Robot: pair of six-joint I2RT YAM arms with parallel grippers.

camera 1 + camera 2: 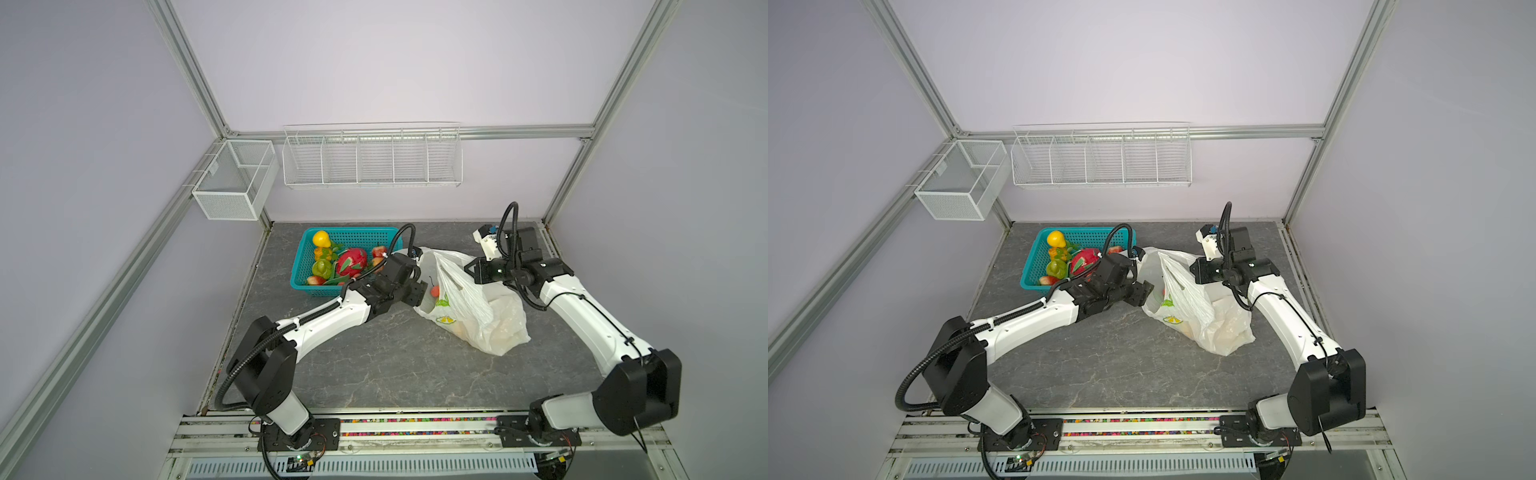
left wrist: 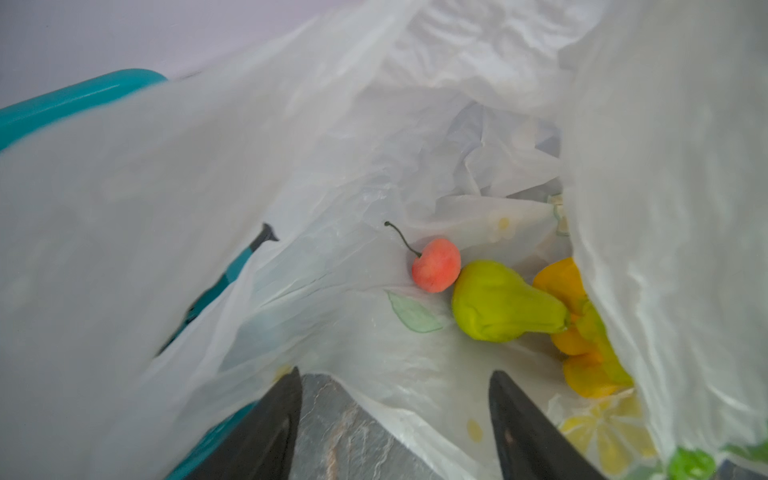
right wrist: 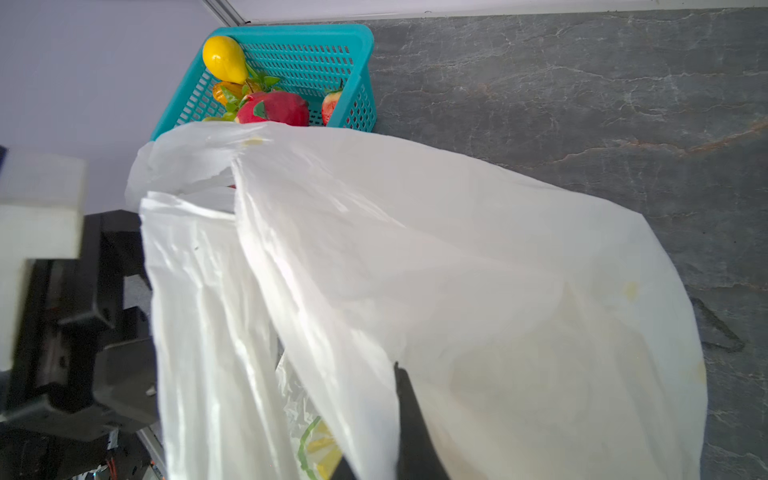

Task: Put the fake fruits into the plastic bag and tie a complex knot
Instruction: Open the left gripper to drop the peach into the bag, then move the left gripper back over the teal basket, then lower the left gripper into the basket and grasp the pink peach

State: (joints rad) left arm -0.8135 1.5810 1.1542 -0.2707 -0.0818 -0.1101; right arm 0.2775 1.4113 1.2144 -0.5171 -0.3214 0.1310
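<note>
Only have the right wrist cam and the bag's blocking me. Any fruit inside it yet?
Observer: Yes. The left wrist view shows a red cherry, a green pear and a yellow-orange piece inside the plastic bag.
Operator: Left gripper carrying anything?
Observer: No. The left gripper is open and empty at the bag's mouth.
Operator: Basket's near side is hidden for me. What's there?
Observer: In both top views a small red fruit lies in the near left corner of the teal basket.

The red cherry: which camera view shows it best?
The left wrist view: the cherry lies close, stem visible, inside the plastic bag. A top view shows only a red spot at the bag's mouth; the right wrist view misses it.
</note>
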